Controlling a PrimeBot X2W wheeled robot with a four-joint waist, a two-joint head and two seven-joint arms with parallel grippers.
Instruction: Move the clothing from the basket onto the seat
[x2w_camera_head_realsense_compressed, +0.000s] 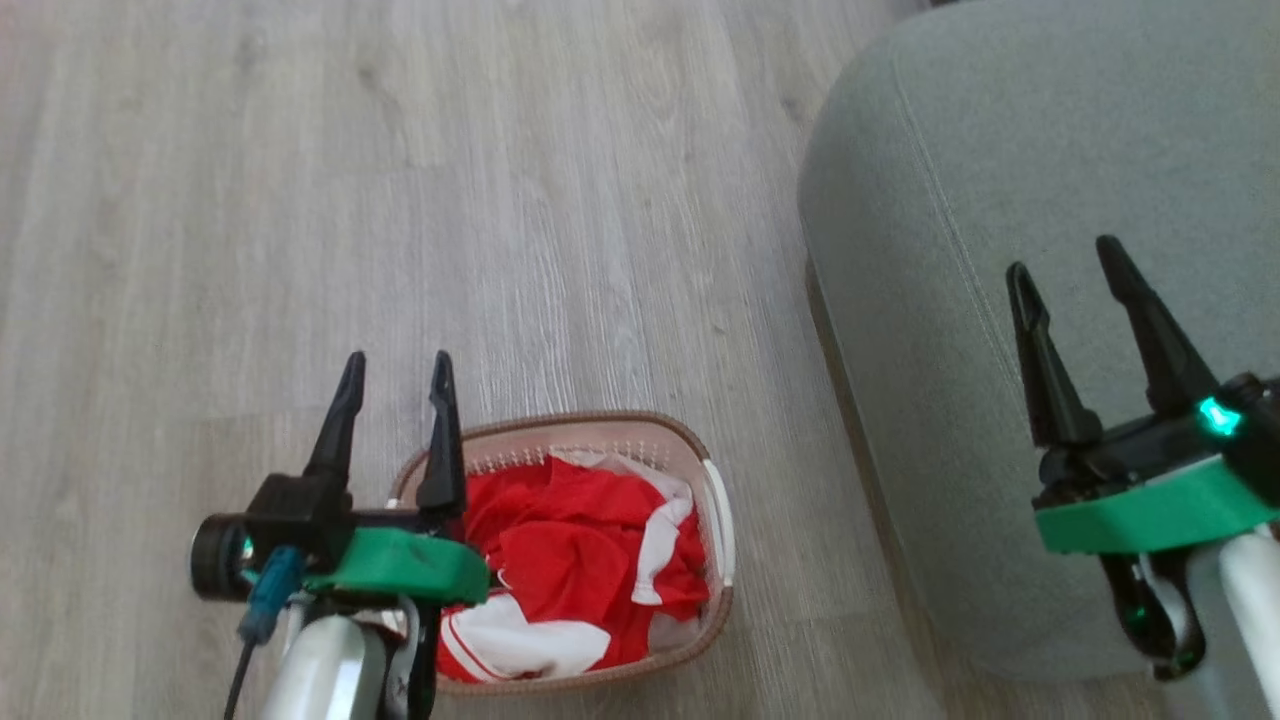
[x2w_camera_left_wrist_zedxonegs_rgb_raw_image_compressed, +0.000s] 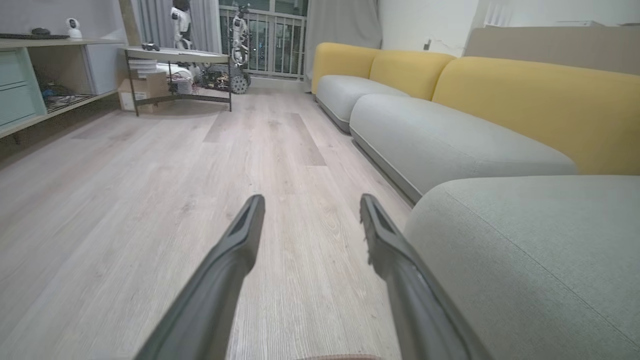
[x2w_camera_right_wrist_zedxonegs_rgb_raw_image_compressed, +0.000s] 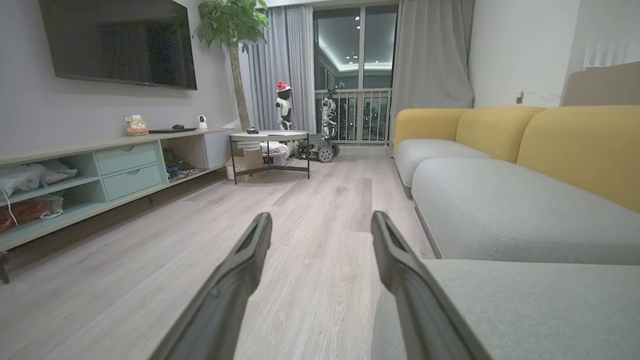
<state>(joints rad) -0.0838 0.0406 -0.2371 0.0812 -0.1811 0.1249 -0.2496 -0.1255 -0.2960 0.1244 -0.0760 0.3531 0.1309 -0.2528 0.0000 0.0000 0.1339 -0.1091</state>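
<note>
The cream basket (x2w_camera_head_realsense_compressed: 712, 470) with a brown rim stands on the wood floor at the bottom centre of the head view. Red and white clothing (x2w_camera_head_realsense_compressed: 575, 550) lies crumpled inside it. My left gripper (x2w_camera_head_realsense_compressed: 397, 368) hangs open above the basket's left edge, fingers pointing away over bare floor, nothing between them. The grey-green seat (x2w_camera_head_realsense_compressed: 1000, 180) fills the right side. My right gripper (x2w_camera_head_realsense_compressed: 1065, 255) is open above the seat's near part, empty. In the wrist views the left gripper (x2w_camera_left_wrist_zedxonegs_rgb_raw_image_compressed: 311, 201) and right gripper (x2w_camera_right_wrist_zedxonegs_rgb_raw_image_compressed: 322, 219) both stand open beside the seat (x2w_camera_left_wrist_zedxonegs_rgb_raw_image_compressed: 525, 260) (x2w_camera_right_wrist_zedxonegs_rgb_raw_image_compressed: 525, 305).
More grey cushions with yellow backrests (x2w_camera_left_wrist_zedxonegs_rgb_raw_image_compressed: 530, 100) run along the right wall. A round table (x2w_camera_right_wrist_zedxonegs_rgb_raw_image_compressed: 269, 136) stands far ahead, with a low shelf unit (x2w_camera_right_wrist_zedxonegs_rgb_raw_image_compressed: 100, 170) along the left wall. Wide wood floor (x2w_camera_head_realsense_compressed: 400, 180) lies left of the seat.
</note>
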